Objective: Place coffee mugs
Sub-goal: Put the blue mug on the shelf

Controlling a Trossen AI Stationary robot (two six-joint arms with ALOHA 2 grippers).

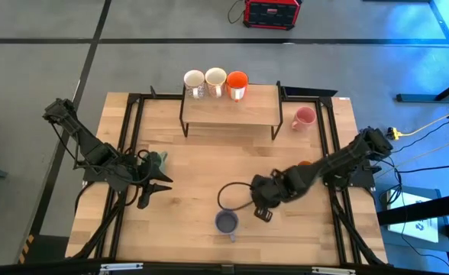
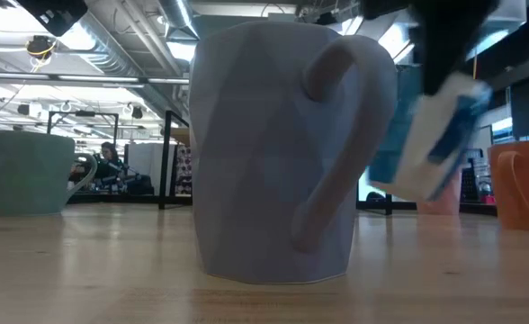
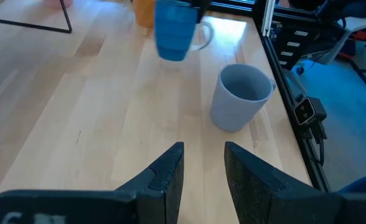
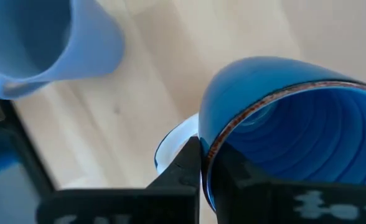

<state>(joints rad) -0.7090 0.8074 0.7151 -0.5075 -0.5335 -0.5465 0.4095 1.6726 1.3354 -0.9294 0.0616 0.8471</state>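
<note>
My right gripper is shut on the blue mug, above the table's near middle. The lavender-grey mug stands upright on its base just nearer than it and also shows in the low view. My left gripper is open and empty at the table's left, beside the upright pale green mug. A white mug, a cream mug and a bright orange mug stand on the riser. The pink mug stands to the riser's right. My right arm partly hides the amber mug. My right gripper holds the blue mug by its rim, next to the white handle. One finger is inside the cup and one outside. The fingers slant down from the table's right. The mug hangs tilted and clear of the table.
The black-framed wooden riser stands at the table's far middle. Black rails run along the table's left and right sides. Bare wood lies between the riser and the two grippers.
</note>
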